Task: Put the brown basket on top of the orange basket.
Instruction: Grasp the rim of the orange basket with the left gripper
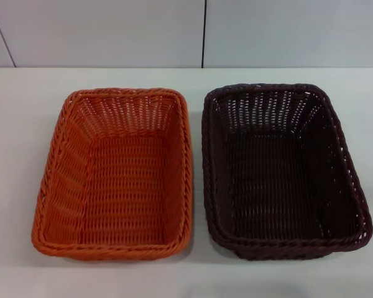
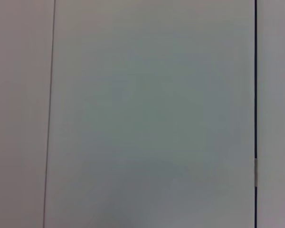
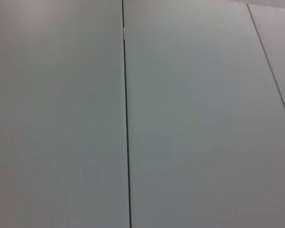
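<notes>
In the head view the orange basket (image 1: pixel 118 171) sits on the white table at the left. The brown basket (image 1: pixel 280 167), dark and nearly black, sits beside it at the right, a narrow gap between their rims. Both are upright and empty. Neither gripper nor arm shows in the head view. The left and right wrist views show only pale wall panels with dark seams, no basket and no fingers.
The white table (image 1: pixel 199 279) runs past both baskets at the front and sides. A pale panelled wall (image 1: pixel 112 31) with a dark vertical seam stands behind the table's far edge.
</notes>
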